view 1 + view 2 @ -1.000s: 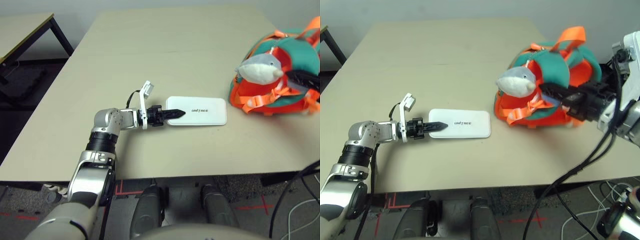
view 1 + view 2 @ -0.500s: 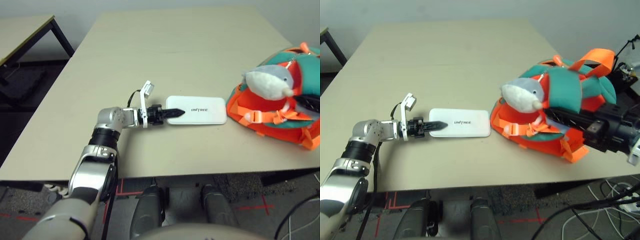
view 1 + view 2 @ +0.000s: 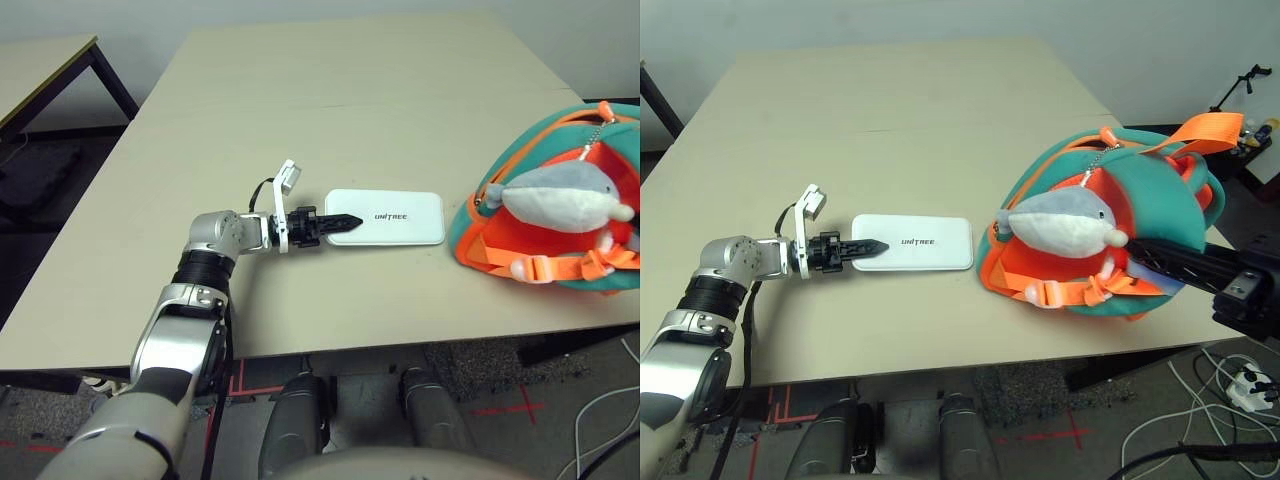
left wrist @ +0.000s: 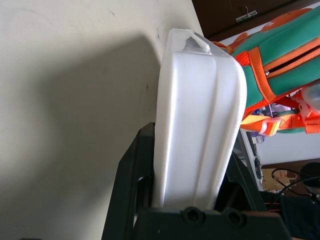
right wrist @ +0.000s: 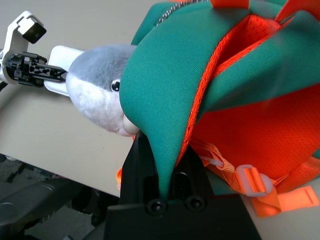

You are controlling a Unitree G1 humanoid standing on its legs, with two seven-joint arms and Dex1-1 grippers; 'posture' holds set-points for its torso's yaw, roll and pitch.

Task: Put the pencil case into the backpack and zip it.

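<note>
The white pencil case [image 3: 390, 217] lies flat on the table, lettering up. My left gripper [image 3: 335, 222] is shut on its left end, and the left wrist view shows a black finger on each side of the case [image 4: 200, 115]. The teal and orange backpack [image 3: 1140, 170] sits at the table's right front, just right of the case, with a grey plush shark [image 3: 1065, 222] hanging on its front. My right gripper [image 5: 162, 170] is shut on a fold of the backpack's teal fabric [image 5: 200, 75], reaching in from the right under the shark.
The beige table [image 3: 350, 90] stretches back bare behind the case. A second table [image 3: 40, 70] stands off to the far left. Cables and a power strip [image 3: 1240, 385] lie on the floor at the right, beyond the table's edge.
The backpack, held by my right gripper, has tipped down and turned, so its teal side faces up and the shark points right. The left gripper keeps its hold on the case. The camera shifted.
</note>
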